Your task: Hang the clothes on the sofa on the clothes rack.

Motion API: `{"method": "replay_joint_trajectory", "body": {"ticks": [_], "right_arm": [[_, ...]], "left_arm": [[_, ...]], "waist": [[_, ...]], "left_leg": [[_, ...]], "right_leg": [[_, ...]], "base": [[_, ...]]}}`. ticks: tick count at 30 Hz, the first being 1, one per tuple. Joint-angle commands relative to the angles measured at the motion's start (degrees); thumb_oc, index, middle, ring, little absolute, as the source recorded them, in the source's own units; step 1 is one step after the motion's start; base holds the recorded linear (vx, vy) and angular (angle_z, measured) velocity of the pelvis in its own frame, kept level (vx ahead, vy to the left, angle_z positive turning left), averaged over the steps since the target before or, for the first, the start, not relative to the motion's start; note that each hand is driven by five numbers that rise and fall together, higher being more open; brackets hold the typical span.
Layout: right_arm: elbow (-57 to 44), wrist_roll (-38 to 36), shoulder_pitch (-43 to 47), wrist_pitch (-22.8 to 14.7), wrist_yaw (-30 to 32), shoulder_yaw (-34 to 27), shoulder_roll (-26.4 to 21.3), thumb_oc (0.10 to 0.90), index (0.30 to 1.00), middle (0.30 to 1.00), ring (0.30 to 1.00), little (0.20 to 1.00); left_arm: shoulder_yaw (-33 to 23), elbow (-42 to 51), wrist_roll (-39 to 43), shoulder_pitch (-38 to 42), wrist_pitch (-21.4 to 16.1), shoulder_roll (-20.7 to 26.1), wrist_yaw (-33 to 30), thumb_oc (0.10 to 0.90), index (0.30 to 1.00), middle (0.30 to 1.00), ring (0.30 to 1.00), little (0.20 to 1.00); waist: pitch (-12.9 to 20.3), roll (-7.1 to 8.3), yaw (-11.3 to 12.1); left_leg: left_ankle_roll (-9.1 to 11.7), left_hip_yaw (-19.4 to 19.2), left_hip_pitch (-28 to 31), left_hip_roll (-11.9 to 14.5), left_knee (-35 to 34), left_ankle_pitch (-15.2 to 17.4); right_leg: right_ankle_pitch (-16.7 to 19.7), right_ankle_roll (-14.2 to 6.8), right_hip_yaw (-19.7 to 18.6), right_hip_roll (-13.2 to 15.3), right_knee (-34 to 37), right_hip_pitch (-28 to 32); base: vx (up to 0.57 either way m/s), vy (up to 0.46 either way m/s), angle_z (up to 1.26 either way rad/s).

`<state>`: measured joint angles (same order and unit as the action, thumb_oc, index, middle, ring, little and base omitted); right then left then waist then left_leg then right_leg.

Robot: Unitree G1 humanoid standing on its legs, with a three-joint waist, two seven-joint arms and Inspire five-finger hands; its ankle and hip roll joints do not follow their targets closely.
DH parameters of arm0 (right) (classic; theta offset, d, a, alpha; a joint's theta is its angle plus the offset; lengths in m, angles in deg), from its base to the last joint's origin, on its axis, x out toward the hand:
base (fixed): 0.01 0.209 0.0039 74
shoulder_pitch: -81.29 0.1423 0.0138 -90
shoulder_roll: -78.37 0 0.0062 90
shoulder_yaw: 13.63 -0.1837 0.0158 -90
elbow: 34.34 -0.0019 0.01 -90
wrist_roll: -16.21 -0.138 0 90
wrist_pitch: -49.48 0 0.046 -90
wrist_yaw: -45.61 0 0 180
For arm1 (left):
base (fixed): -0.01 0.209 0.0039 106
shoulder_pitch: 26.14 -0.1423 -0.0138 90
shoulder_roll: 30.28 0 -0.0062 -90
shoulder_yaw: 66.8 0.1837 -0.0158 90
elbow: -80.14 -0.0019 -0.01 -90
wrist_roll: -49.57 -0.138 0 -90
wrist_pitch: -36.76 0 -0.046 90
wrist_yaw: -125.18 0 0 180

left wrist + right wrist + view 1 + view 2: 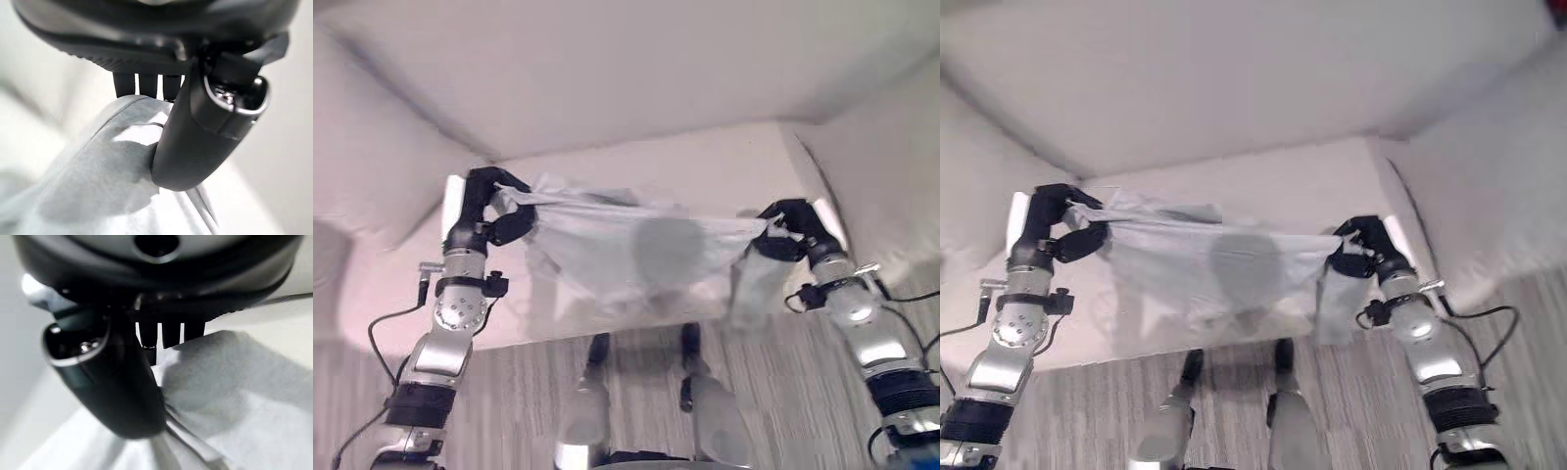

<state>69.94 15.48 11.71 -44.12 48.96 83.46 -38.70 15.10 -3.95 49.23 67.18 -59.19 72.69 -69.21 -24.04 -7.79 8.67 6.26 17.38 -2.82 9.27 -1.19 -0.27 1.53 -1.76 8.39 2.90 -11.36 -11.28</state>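
- Dark fingers of the left hand point(494, 211) curl round one top corner of a pale grey garment point(626, 257), thumb pinching the cloth against them
- the right hand point(788, 230) clenches the opposite corner the same way, as its wrist view shows
- between them the garment's top edge is pulled nearly taut, and the cloth hangs down in front of the white sofa point(636, 88), lifted clear of the seat
- step in hand, as I judge it: the pick-up is done and carrying comes next; that calls for turning away to find the rack with both grips kept firm
- count: one garment, one sofa, two hands
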Motion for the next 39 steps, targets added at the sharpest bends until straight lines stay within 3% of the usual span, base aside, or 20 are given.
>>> {"method": "replay_joint_trajectory", "body": {"ticks": [1, 6, 8, 10, 13, 17, 18, 20, 21, 22, 24, 26, 29, 31, 32, 33, 34, 35, 37, 39], "right_arm": [[-2.1, -0.9, 0.2, -6.3, 2.3, -1.4, -1.7, 0.4, 0.3, 0.3, 0.3, 0.3], [-4.2, -1.6, 5.1, -6.4, 1.7, -0.6, -2.5, 0.4, 0.3, 0.3, 0.3, 0.3], [-6.0, -1.3, 9.0, -6.8, 1.9, 0.3, -2.9, 0.4, 0.3, 0.3, 0.3, 0.3], [-6.0, -0.7, 10.7, -7.1, 2.4, 0.5, -4.2, 0.4, 0.3, 0.3, 0.3, 0.3], [-5.3, 0.2, 12.3, -7.2, 3.5, -0.7, -5.8, 0.4, 0.3, 0.3, 0.3, 0.3], [-3.4, 1.7, 15.5, -6.1, 6.4, -0.5, -5.8, 0.4, 0.3, 0.3, 0.3, 0.3], [-2.0, 1.8, 17.6, -5.9, 7.1, 0.2, -5.7, 0.4, 0.3, 0.3, 0.3, 0.3], [-1.8, 1.5, 19.4, -5.6, 7.5, 0.7, -6.8, 0.4, 0.3, 0.3, 0.3, 0.3], [-1.7, 1.5, 19.6, -5.6, 7.5, 0.8, -6.9, 0.4, 0.3, 0.3, 0.3, 0.3], [-1.0, 0.8, 21.7, -5.9, 8.2, 1.8, -9.0, 0.4, 0.3, 0.3, 0.3, 0.3], [0.1, -0.3, 21.7, -6.1, 8.9, 1.3, -11.3, 0.4, 0.3, 0.3, 0.3, 0.3], [0.9, -1.3, 22.1, -6.2, 9.3, 1.2, -13.4, 0.4, 0.3, 0.3, 0.3, 0.3], [2.1, -2.9, 23.1, -6.4, 10.2, -0.1, -15.1, 0.4, 0.3, 0.3, 0.3, 0.3], [1.4, -2.7, 22.4, -6.6, 10.6, -1.1, -15.8, 0.4, 0.3, 0.3, 0.3, 0.3], [1.3, -2.8, 21.2, -6.5, 10.7, -2.5, -16.6, 0.4, 0.3, 0.3, 0.3, 0.3], [0.9, -2.6, 20.7, -6.3, 11.0, -2.9, -17.4, 0.4, 0.3, 0.3, 0.3, 0.3], [0.4, -3.4, 19.5, -6.6, 11.0, -3.6, -17.1, 0.4, 0.3, 0.3, 0.3, 0.3], [0.1, -4.2, 18.2, -7.1, 11.0, -4.5, -17.0, 0.4, 0.3, 0.3, 0.3, 0.3], [0.3, -4.9, 17.3, -7.2, 11.4, -5.5, -17.4, 0.4, 0.3, 0.3, 0.3, 0.3], [-0.3, -4.9, 15.4, -7.2, 11.9, -7.2, -17.5, 0.4, 0.3, 0.3, 0.3, 0.3]], "left_arm": [[-2.9, -3.5, -0.7, 4.3, -7.0, 6.3, -4.1, 0.4, 0.3, 0.3, 0.3, 0.3], [-9.6, -1.5, -3.7, 1.5, -7.1, 8.1, -6.1, 0.4, 0.3, 0.3, 0.3, 0.3], [-14.5, 0.0, -5.2, 1.2, -8.1, 11.0, -8.4, 0.4, 0.3, 0.3, 0.3, 0.3], [-16.0, -0.3, -5.3, 2.1, -8.5, 13.7, -10.2, 0.4, 0.3, 0.3, 0.3, 0.3], [-16.5, -0.7, -6.2, 4.7, -8.0, 16.6, -11.2, 0.4, 0.3, 0.3, 0.3, 0.3], [-15.5, -2.0, -7.7, 9.0, -6.8, 22.9, -12.3, 0.4, 0.3, 0.3, 0.3, 0.3], [-15.4, -2.2, -8.0, 9.9, -6.5, 23.7, -12.5, 0.4, 0.3, 0.3, 0.3, 0.3], [-14.4, -3.5, -7.6, 11.4, -6.4, 25.7, -12.5, 0.4, 0.3, 0.3, 0.3, 0.3], [-14.3, -3.7, -7.5, 11.8, -6.5, 25.8, -12.5, 0.4, 0.3, 0.3, 0.3, 0.3], [-12.5, -5.5, -7.4, 14.0, -5.8, 28.0, -12.7, 0.4, 0.3, 0.3, 0.3, 0.3], [-11.6, -6.5, -6.8, 15.3, -5.6, 27.8, -12.9, 0.4, 0.3, 0.3, 0.3, 0.3], [-12.2, -7.0, -5.8, 14.5, -5.5, 26.8, -13.3, 0.4, 0.3, 0.3, 0.3, 0.3], [-12.3, -8.0, -4.9, 13.9, -5.8, 25.4, -13.2, 0.4, 0.3, 0.3, 0.3, 0.3], [-11.7, -8.0, -4.7, 13.9, -5.9, 23.8, -13.0, 0.4, 0.3, 0.3, 0.3, 0.3], [-10.7, -8.5, -4.2, 14.6, -6.1, 23.1, -12.6, 0.4, 0.3, 0.3, 0.3, 0.3], [-9.7, -8.6, -3.8, 15.2, -6.1, 22.7, -12.4, 0.4, 0.3, 0.3, 0.3, 0.3], [-9.3, -8.9, -3.4, 14.9, -6.5, 22.9, -12.0, 0.4, 0.3, 0.3, 0.3, 0.3], [-9.3, -9.6, -3.0, 14.1, -6.8, 23.6, -12.1, 0.4, 0.3, 0.3, 0.3, 0.3], [-9.3, -10.5, -2.2, 13.8, -6.9, 24.5, -12.4, 0.4, 0.3, 0.3, 0.3, 0.3], [-9.2, -11.0, -1.6, 13.9, -7.2, 25.1, -12.9, 0.4, 0.3, 0.3, 0.3, 0.3]], "waist": [[13.7, 7.71, 1.1], [16.4, 8.57, 4.1], [18.8, 9.96, 5.3], [20.4, 9.51, 5.8], [22.9, 8.73, 5.8], [22.9, 10.35, 6.9], [22.0, 10.14, 7.2], [21.5, 10.1, 6.0], [21.3, 10.1, 6.1], [21.0, 10.54, 5.2], [20.4, 11.72, 4.7], [19.9, 13.16, 4.8], [19.6, 13.67, 4.7], [18.7, 13.32, 4.6], [17.8, 13.35, 3.9], [17.5, 13.2, 3.4], [17.6, 13.27, 3.4], [17.8, 14.74, 3.4], [17.5, 15.88, 3.1], [17.8, 15.75, 2.0]], "left_leg": [[1.2, 0.3, -2.7, -6.4, -3.8, -7.5], [1.2, -1.9, -0.8, -5.6, -2.4, -6.7], [1.8, -4.1, 2.1, -0.4, 1.7, -5.6], [3.1, -3.1, 3.4, 1.6, 1.7, -6.9], [2.3, -1.9, 5.0, -0.5, -3.8, -1.9], [-2.7, -2.7, 4.9, -8.8, -3.8, 1.6], [-3.5, -3.4, 5.5, -9.6, -3.8, 1.6], [-4.6, -2.7, 5.4, -11.6, -3.8, 0.3], [-4.5, -2.7, 5.3, -11.6, -3.8, 0.1], [-5.1, -1.2, 5.2, -13.3, -3.8, -1.1], [-5.6, 1.3, 5.0, -15.1, -3.8, -2.5], [-5.9, 3.2, 5.1, -17.5, -3.8, -3.0], [-5.8, 5.2, 4.3, -19.4, -3.8, -4.0], [-5.5, 3.8, 3.1, -19.7, -1.9, -4.3], [-4.6, 0.1, 0.5, -19.8, 1.7, -3.4], [-4.5, -3.7, -1.2, -18.7, 3.4, -2.2], [-4.8, -6.7, -2.4, -15.1, 3.2, -1.2], [-4.2, -6.2, -3.9, -10.5, 2.0, -1.9], [-3.7, -5.2, -5.5, -4.9, 0.9, -3.3], [-2.7, -6.5, -6.3, -0.2, -1.1, -5.6]], "right_leg": [[1.4, -2.3, 3.9, 4.1, 15.4, 12.8], [2.4, -3.1, 7.7, 6.4, 16.4, 14.8], [4.2, -4.6, 9.3, 9.6, 16.4, 14.4], [5.1, -6.0, 10.2, 11.4, 16.4, 15.0], [7.3, -8.7, 12.6, 14.9, 16.4, 14.8], [16.2, -11.2, 15.9, 22.2, 15.9, 13.0], [14.0, -10.1, 14.7, 21.4, 13.3, 12.6], [8.6, -7.3, 9.6, 15.6, 8.6, 12.2], [8.2, -7.1, 9.5, 15.6, 7.8, 11.7], [0.9, -5.1, 4.6, 7.3, 4.3, 11.7], [-2.5, -3.5, 0.3, 0.6, 1.3, 10.5], [-2.6, -2.0, -4.4, -3.7, 4.2, 10.2], [0.5, -1.9, -8.2, -4.3, 10.4, 11.6], [2.1, -2.4, -7.7, -3.5, 12.5, 12.4], [2.6, -2.8, -6.6, -2.3, 14.6, 13.6], [3.1, -3.1, -5.4, -1.5, 16.0, 14.4], [3.0, -3.9, -4.6, -0.2, 16.4, 14.5], [2.5, -4.2, -4.7, 2.0, 16.4, 14.3], [1.1, -4.5, -5.0, 4.2, 16.4, 14.4], [-0.5, -4.8, -4.5, 5.6, 16.3, 15.2]], "base": [[0.02, -0.069, 1.05], [-0.06, 0.1, 1.27], [-0.14, 0.469, 0.26], [-0.07, 0.502, 0.45], [-0.07, 0.522, 0.35], [-0.11, 0.529, 0.41], [-0.11, 0.477, 0.14], [-0.08, 0.34, -0.08], [-0.06, 0.278, 0.41], [-0.04, 0.198, 0.65], [-0.04, 0.188, 0.88], [0.0, 0.103, 0.58], [-0.02, 0.072, 0.38], [-0.03, 0.121, 0.68], [-0.02, 0.156, 0.39], [-0.04, 0.319, 0.61], [0.01, 0.434, 1.16], [0.06, 0.49, 1.01], [0.1, 0.392, 0.34], [0.19, 0.407, 0.33]]}}
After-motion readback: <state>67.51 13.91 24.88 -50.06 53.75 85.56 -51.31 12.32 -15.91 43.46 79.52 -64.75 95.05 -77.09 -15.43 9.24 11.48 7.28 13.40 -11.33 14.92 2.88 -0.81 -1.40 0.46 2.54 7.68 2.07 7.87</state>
